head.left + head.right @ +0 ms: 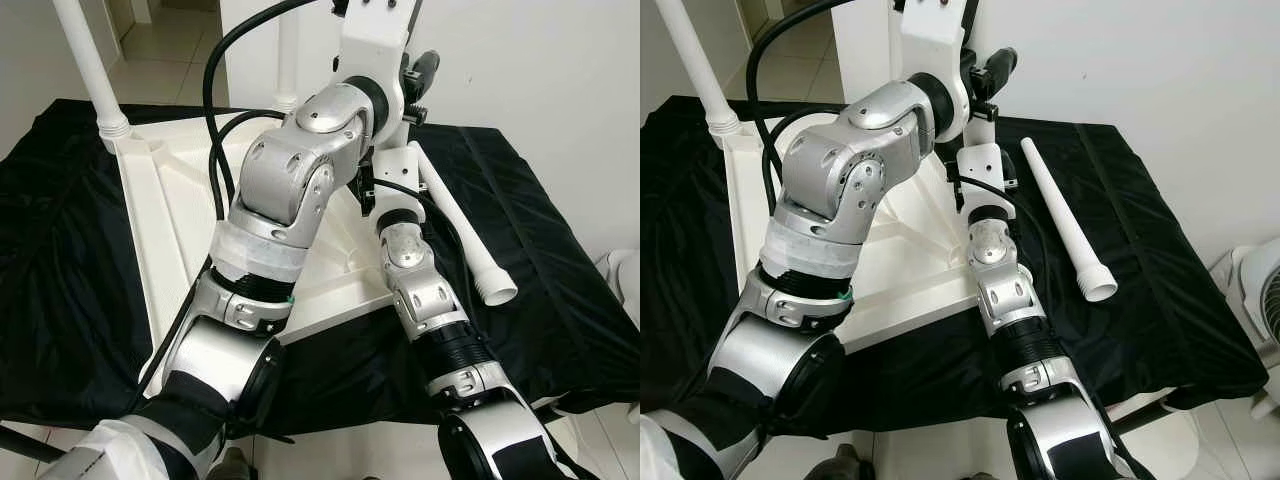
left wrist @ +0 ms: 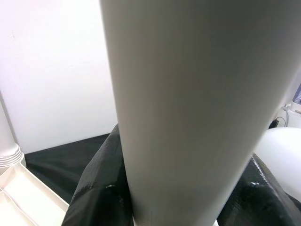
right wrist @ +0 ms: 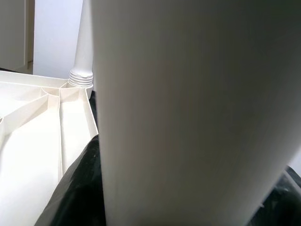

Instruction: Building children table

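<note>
Up at the far edge of the upturned tabletop point(image 1: 170, 240), both arms reach to one upright white leg point(image 1: 865, 60). It rises straight out of frame, its long axis vertical, presumably so its threaded end meets a corner socket. Each wrist camera looks straight onto that pale tube, so both hands sit right against it, yet whether the left hand or the right hand is actually clamped, I cannot tell. Another leg point(image 1: 92, 70) already stands screwed in at the far-left corner, tilting slightly. Over on the black cloth point(image 1: 1160, 260) covering the worktop, a spare leg point(image 1: 1060, 215) lies flat, flared open end pointing toward the robot, narrow end away, within the right arm's reach.
</note>
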Robot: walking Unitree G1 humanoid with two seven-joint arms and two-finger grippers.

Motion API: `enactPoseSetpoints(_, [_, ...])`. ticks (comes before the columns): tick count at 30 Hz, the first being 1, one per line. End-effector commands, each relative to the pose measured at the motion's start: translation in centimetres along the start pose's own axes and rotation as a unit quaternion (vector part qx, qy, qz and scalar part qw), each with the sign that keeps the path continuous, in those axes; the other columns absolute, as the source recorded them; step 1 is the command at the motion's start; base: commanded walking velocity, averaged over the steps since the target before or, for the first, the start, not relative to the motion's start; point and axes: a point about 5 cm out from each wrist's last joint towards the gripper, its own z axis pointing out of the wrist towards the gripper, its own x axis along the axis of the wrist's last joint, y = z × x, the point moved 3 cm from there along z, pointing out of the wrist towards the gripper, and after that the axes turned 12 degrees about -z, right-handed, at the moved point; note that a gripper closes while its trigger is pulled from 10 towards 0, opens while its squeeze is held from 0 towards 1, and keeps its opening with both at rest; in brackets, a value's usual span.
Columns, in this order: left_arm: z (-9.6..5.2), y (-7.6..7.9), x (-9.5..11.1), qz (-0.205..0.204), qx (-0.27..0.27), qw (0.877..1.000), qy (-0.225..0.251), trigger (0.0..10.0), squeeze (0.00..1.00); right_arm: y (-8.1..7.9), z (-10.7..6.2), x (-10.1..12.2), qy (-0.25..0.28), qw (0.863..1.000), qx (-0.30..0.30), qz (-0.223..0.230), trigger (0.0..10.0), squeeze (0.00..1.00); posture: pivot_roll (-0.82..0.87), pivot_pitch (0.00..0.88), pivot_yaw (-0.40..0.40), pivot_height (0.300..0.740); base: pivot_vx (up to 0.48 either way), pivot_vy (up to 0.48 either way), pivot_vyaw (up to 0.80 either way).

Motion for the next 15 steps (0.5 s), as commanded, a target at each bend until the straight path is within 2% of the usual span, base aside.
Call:
enactPoseSetpoints(1, [-0.1,1.4,1.2,0.008,-0.012,1.000,0.022,10.0,0.00,0.4,0.3,0.0,-0.006,1.000,-0.008,-0.003,10.0,0.00,0.10,0.000,-0.059,0.740,0.000,0.000,0.00])
enactPoseSetpoints(8, [-0.1,1.6,1.1,0.004,-0.013,1.000,0.021,10.0,0.00,0.7,0.4,0.8,0.009,1.000,-0.014,0.003,10.0,0.00,0.09,0.000,-0.058,0.740,0.000,0.000,0.00])
enactPoseSetpoints(15, [0.2,0.9,1.1,0.001,-0.009,1.000,0.020,10.0,0.00,0.9,0.5,1.3,0.017,1.000,-0.016,0.011,10.0,0.00,0.09,0.000,-0.060,0.740,0.000,0.000,0.00])
